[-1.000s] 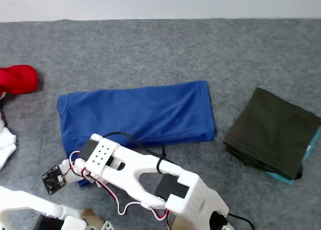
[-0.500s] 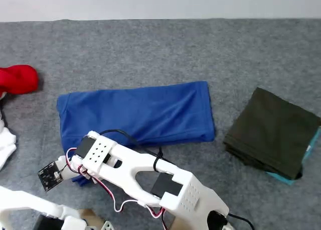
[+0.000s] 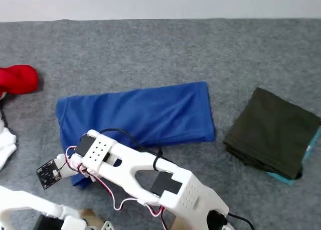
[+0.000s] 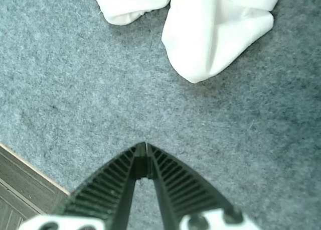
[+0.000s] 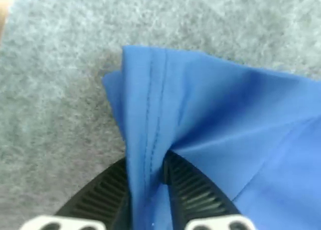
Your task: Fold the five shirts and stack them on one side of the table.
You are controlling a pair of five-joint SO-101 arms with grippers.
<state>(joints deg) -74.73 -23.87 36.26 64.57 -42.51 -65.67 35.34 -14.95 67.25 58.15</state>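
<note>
Right pincer (image 5: 146,165): clenched on stitched corner of blue shirt (image 5: 225,114) (a thin bite); risk: hem slips free mid-fold, crease goes crooked. Left pincer (image 4: 146,150): clenched, empty.

shirt (image 3: 135,114) ctr, folded stack (image 3: 273,132) rt

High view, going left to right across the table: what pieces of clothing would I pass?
red cloth → blue shirt → dark folded stack
</note>
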